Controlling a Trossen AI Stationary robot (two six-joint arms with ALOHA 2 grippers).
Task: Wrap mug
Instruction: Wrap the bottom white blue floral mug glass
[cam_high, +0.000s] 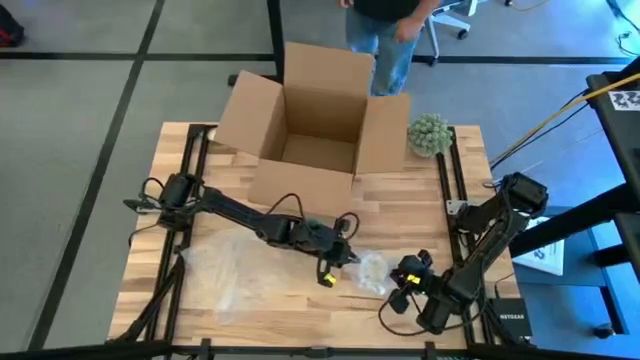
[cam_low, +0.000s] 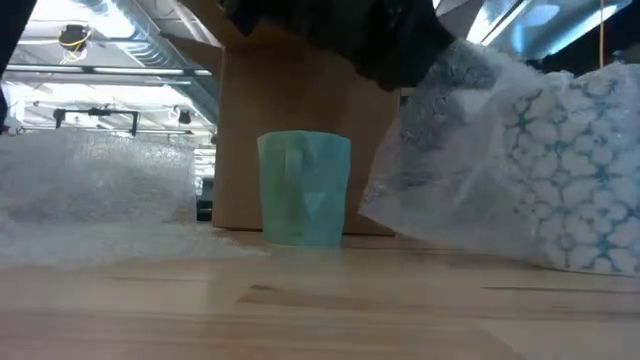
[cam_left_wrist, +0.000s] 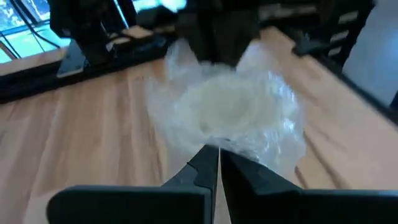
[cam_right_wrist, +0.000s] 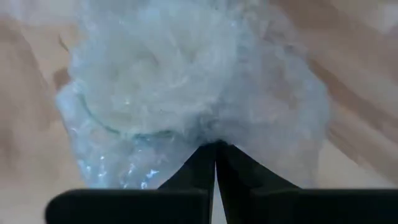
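Seemingly you were midway: both the left gripper and right gripper pinched shut on the bubble wrap bundle, its mug half-covered, wrapping unfinished.

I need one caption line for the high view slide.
Both end effectors, left and right, pinch bubble wrap near the open cardboard box.

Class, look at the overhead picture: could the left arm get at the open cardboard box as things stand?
Probably yes, but not freely. The box stands open with a teal mug in front of it, yet the left hand is shut on the bubble wrap, which the right hand also pinches.
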